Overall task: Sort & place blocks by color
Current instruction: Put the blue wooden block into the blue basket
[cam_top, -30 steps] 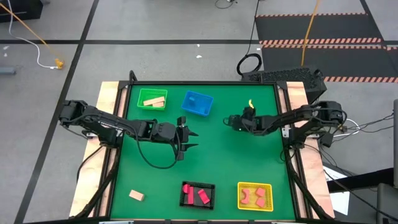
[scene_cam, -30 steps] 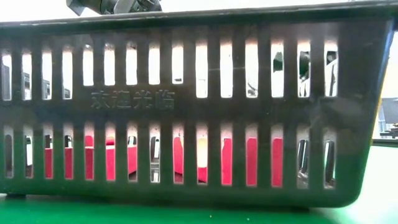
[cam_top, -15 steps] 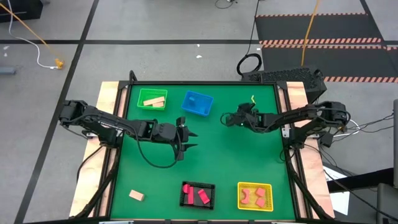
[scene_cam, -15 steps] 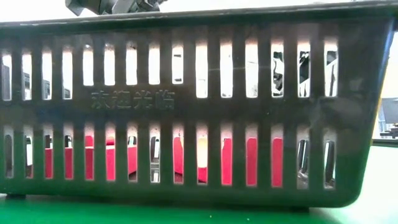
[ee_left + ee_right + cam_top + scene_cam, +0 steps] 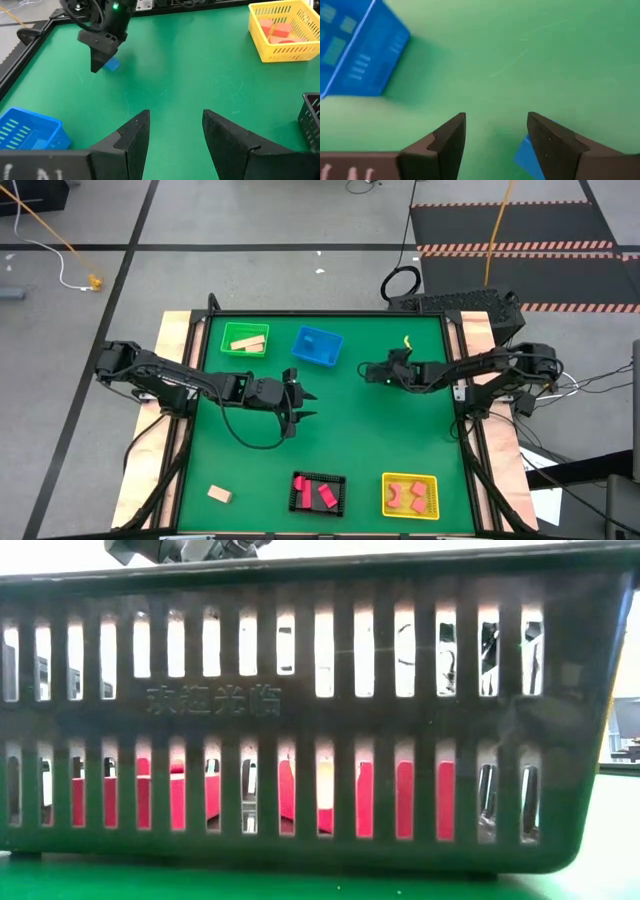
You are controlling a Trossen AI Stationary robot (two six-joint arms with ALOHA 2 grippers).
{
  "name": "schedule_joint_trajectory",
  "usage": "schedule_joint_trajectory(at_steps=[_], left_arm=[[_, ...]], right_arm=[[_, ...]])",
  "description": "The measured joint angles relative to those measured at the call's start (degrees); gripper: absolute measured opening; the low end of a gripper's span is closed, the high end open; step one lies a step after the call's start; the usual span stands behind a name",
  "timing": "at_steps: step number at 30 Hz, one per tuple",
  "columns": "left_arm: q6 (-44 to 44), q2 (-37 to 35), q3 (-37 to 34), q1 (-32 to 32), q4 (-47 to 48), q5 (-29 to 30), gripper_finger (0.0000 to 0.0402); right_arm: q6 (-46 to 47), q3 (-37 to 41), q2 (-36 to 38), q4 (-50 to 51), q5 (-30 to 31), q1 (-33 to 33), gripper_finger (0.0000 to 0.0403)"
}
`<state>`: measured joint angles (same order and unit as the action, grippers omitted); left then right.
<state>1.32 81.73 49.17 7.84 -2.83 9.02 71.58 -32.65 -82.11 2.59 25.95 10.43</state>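
The right gripper (image 5: 366, 370) hangs low over the green table mat (image 5: 350, 430), right of the blue mesh basket (image 5: 317, 346), with its two dark fingers (image 5: 447, 140) spread and nothing between them. A small blue block (image 5: 532, 157) lies on the mat just beside one of those fingers, partly hidden by it; in the left wrist view the same blue block (image 5: 112, 64) shows as a little cube-like piece right at the tip of the right gripper (image 5: 96, 62), resting on the mat rather than gripped.

The left gripper (image 5: 305, 406) hovers near the middle of the mat, its fingers (image 5: 131, 137) parted and empty.

The blue mesh basket sits at the far edge of the mat (whether anything lies inside cannot be told from above). Left of it, the green mesh basket (image 5: 245, 338) holds tan wooden blocks (image 5: 246, 342), bar-shaped pieces lying flat. At the near edge, the black mesh basket (image 5: 318, 492) holds pink-red blocks (image 5: 321, 495), which also glow red through its slotted wall in the low view (image 5: 300, 790). Right of it, the yellow mesh basket (image 5: 410, 494) also holds pink-red blocks (image 5: 406, 495). One tan wooden cube (image 5: 220, 494) lies alone on the mat near the left near corner, well apart from every basket. A small yellow piece (image 5: 407, 340) sits on top of the right gripper.
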Motion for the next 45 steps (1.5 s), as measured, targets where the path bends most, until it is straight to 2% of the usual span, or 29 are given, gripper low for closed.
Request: schedule_joint_trajectory(at_steps=[5, 12, 24, 27, 31, 33, 39, 45], left_arm=[[-0.1, 0.0, 0.0, 0.0, -0.4, 0.0, 0.0184], [-0.2, 0.0, 0.0, 0.0, -0.2, 0.0, 0.0184], [0.1, 0.0, 0.0, 0.0, 0.5, 0.0, 0.0184], [0.1, 0.0, 0.0, 0.0, 1.4, 0.0, 0.0184], [0.2, 0.0, 0.0, 0.0, 1.6, 0.0, 0.0184], [0.5, 0.0, 0.0, 0.0, 1.6, 0.0, 0.0184], [-0.2, 0.0, 0.0, 0.2, 1.8, 0.0, 0.0184], [-0.4, 0.0, 0.0, 0.2, 1.9, 0.0, 0.0184]], right_arm=[[6.2, 0.1, 0.0, 1.1, 7.0, -1.9, 0.0203], [5.7, 0.1, 0.0, 1.4, 5.3, -3.7, 0.0203], [9.1, 0.1, 0.0, 2.4, 4.1, -11.6, 0.0203], [4.7, 0.1, 0.0, 2.4, 2.7, -13.9, 0.0203], [-9.8, 0.1, 0.0, 2.4, -0.7, -15.8, 0.0203], [-13.3, 0.1, 0.1, 2.1, -0.6, -16.5, 0.0203], [-4.4, 0.1, 4.5, 0.1, -0.2, -16.9, 0.0203], [-1.9, 0.0, 8.4, -5.1, 8.2, -22.3, 0.0194]])
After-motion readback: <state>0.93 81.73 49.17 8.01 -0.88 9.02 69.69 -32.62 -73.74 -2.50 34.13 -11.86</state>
